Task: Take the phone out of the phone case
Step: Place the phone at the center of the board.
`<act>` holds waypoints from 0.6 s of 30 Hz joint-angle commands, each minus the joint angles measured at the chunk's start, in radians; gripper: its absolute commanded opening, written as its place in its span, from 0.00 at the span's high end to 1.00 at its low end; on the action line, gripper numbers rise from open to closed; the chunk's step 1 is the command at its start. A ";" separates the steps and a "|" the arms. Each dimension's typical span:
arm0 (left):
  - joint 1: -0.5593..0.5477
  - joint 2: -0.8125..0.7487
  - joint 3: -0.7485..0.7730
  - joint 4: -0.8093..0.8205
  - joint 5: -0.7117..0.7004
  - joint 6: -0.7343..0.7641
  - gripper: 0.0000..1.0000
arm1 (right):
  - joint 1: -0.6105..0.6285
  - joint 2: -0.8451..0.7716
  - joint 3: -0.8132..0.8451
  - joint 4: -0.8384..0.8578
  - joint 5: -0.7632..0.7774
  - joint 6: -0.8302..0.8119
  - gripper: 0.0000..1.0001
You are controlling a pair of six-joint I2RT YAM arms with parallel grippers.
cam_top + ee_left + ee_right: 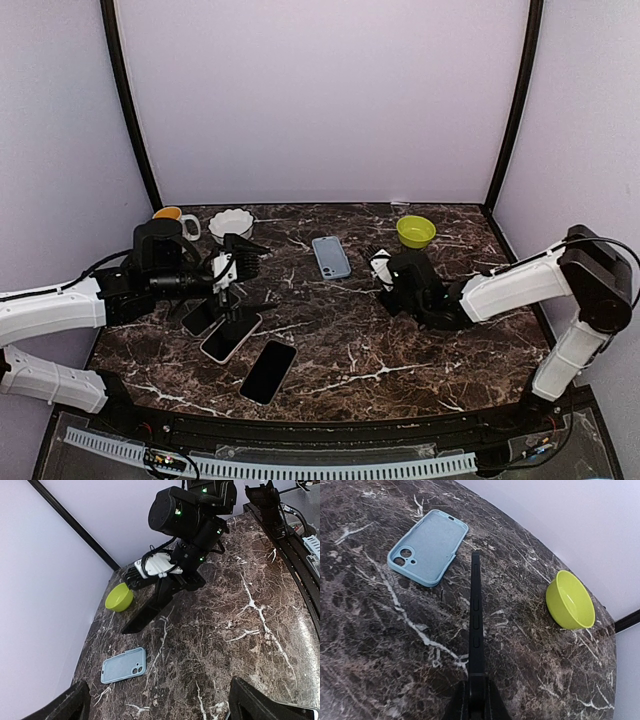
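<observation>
Mug and white bowl: they stand at the back left of the table, behind the left arm and out of the work.
Left gripper: it is empty. Its fingers are spread wide at the corners of the wrist view. It hangs above the table facing the right arm, probably on standby.
Three other phones: they lie flat below the left gripper, near the front left. Nothing is touching them.
Case: pale blue, it lies flat near the middle back with its camera cutouts showing. It is apart from both grippers. It looks empty, though I cannot be sure from these views.
Right gripper: it is clamped on the bottom end of the phone.
Phone: dark, it is held on edge, slanting down toward the table just right of the case. I judge it is already out of the case and only needs setting down.
Green bowl: it sits beyond the phone at the back right, near enough that the phone should be lowered with care.
</observation>
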 commanded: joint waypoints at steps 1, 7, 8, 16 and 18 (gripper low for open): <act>0.002 -0.023 -0.016 0.018 -0.017 -0.010 0.01 | -0.020 0.103 0.111 0.219 0.084 -0.216 1.00; 0.002 -0.031 -0.019 0.015 -0.019 -0.002 0.01 | -0.022 0.260 0.187 0.266 0.124 -0.433 1.00; 0.002 -0.032 -0.018 0.012 -0.017 -0.003 0.01 | -0.024 0.284 0.194 0.278 0.129 -0.463 1.00; 0.002 -0.038 -0.018 0.003 0.001 -0.003 0.01 | -0.060 0.401 0.267 0.255 0.112 -0.629 1.00; 0.001 -0.039 -0.018 0.002 0.000 -0.001 0.01 | -0.068 0.422 0.286 0.218 0.097 -0.644 1.00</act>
